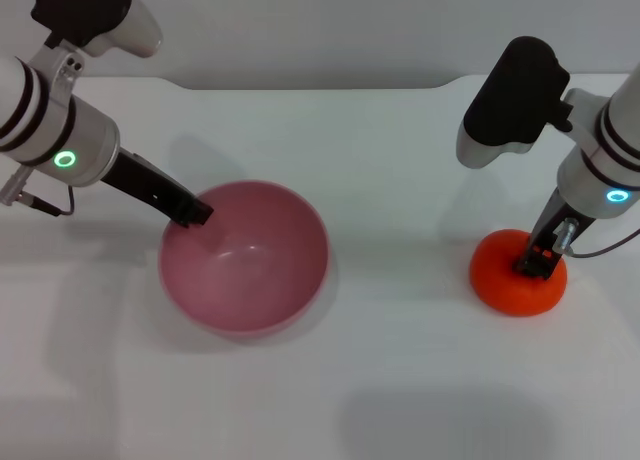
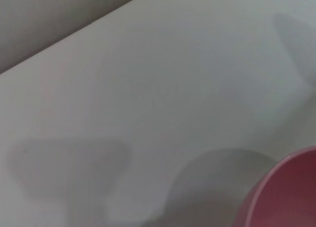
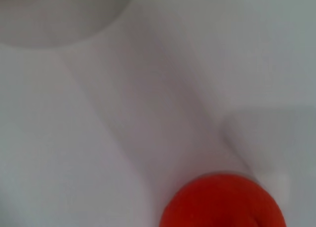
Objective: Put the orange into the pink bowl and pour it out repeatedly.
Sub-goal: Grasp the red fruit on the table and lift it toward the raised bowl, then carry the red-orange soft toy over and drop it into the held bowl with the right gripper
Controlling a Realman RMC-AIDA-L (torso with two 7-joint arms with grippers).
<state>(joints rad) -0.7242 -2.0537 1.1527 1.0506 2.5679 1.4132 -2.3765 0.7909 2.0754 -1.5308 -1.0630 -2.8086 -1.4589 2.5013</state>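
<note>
Jaws of our right gripper (image 1: 541,261) sit down on the orange (image 1: 519,274), maybe squeezing this smooth, light toy on the worktop (image 1: 400,380), while our left gripper (image 1: 192,213) pinches the pink bowl (image 1: 244,272) rim farther off.

glossy pink bowl (image 1: 244,271), orange-red orange (image 1: 518,273) — white table (image 1: 400,380)

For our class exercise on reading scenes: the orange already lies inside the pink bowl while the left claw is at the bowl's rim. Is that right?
Not quite. The orange sits on the table under the right claw, apart from the pink bowl, which is empty, as the head view shows. The left claw is indeed at the rim.
</note>
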